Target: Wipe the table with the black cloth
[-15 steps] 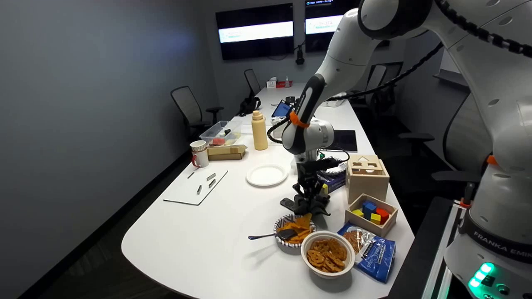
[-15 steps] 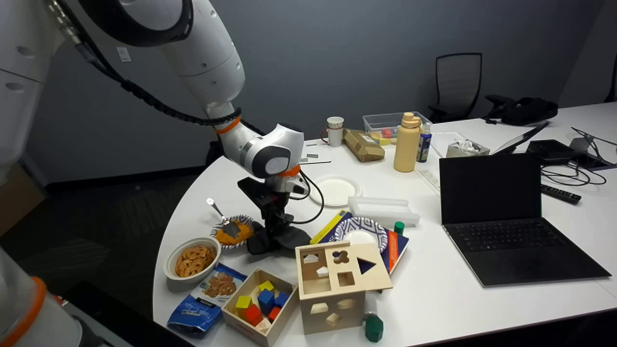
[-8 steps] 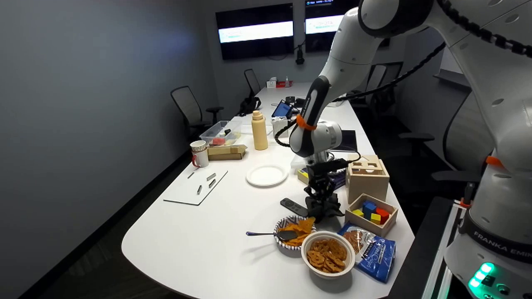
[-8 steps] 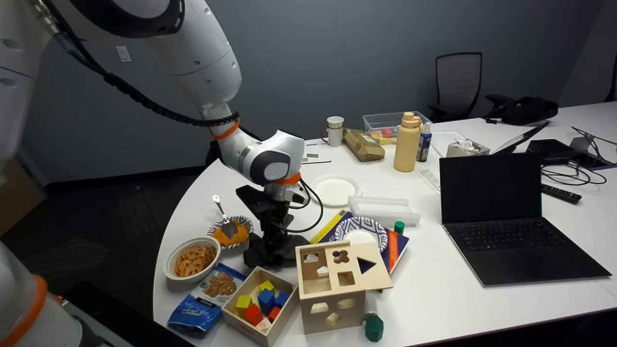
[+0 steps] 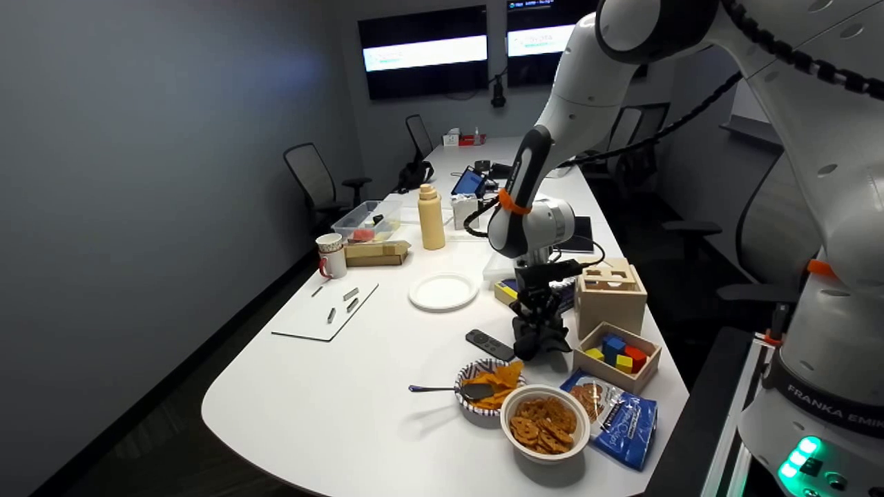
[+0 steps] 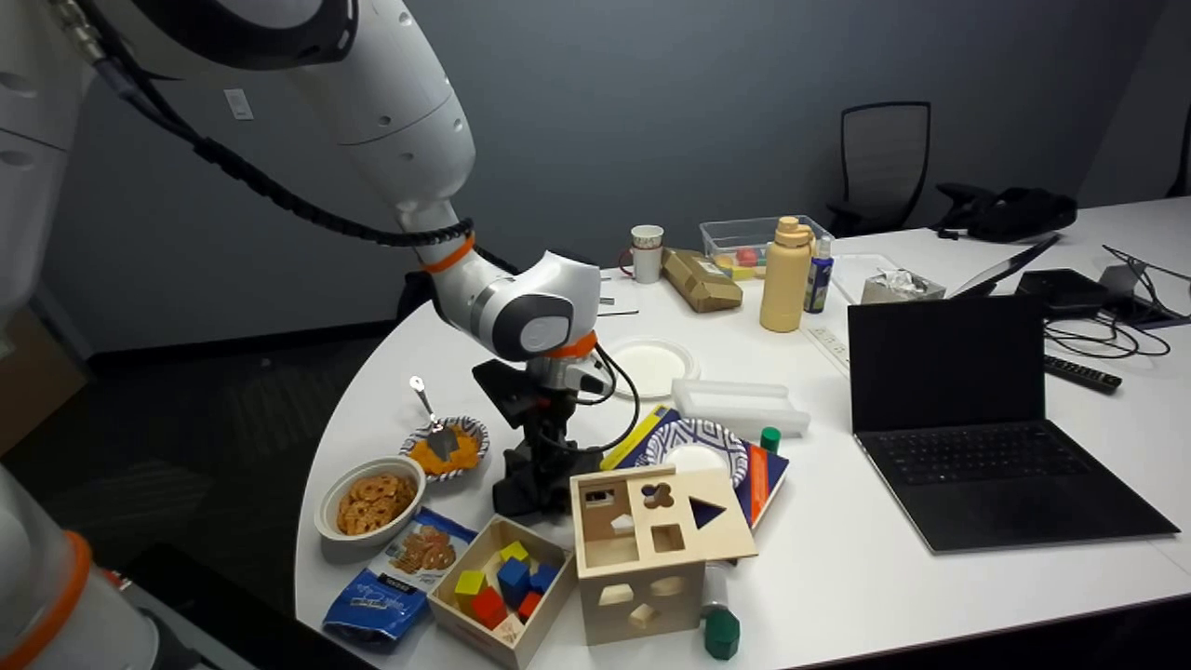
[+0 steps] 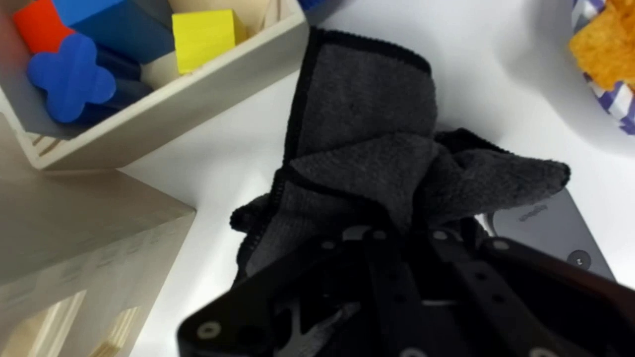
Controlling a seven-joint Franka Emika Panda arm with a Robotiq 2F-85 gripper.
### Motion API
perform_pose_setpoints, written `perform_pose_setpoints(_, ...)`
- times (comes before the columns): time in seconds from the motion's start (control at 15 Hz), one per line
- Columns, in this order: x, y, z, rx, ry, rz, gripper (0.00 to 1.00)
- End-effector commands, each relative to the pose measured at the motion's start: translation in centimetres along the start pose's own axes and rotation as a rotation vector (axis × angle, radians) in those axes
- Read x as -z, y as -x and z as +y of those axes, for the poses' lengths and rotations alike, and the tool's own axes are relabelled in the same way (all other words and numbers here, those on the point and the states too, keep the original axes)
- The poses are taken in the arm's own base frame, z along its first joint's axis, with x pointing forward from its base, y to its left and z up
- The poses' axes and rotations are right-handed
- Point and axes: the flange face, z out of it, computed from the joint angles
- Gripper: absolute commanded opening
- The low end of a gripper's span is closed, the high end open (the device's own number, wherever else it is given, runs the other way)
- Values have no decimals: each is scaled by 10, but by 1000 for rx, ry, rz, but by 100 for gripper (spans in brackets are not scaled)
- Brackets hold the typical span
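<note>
Just beside the wooden block tray point(image 7: 198, 101), the end effector point(image 7: 409, 235) pinches the black cloth point(image 7: 367, 99) by a gathered fold, presumably so that its loose flaps can sweep the desk point(image 5: 331, 407). The remote control point(image 5: 489, 344), past the cloth from that tray, probably limits strokes.

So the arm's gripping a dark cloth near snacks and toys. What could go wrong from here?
The black cloth in the gripper overlaps the remote in the wrist view, so a wipe might drag that along. The wooden block tray stands close by and could get bumped. A stroke toward the patterned bowl might nudge it, spilling chips or knocking the spoon that sticks out over its rim.
</note>
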Motion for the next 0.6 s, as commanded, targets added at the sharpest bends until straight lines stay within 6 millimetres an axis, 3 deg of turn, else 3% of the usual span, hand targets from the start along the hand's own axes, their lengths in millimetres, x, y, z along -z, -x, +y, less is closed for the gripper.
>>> perform_pose_setpoints(0.0,0,13,-16,44,-29,-51,2)
perform_pose_setpoints(0.27,-7,35,-30,78,1,-115,2)
perform_pose_setpoints(0.53,-10,49,-20,53,60,-134,2)
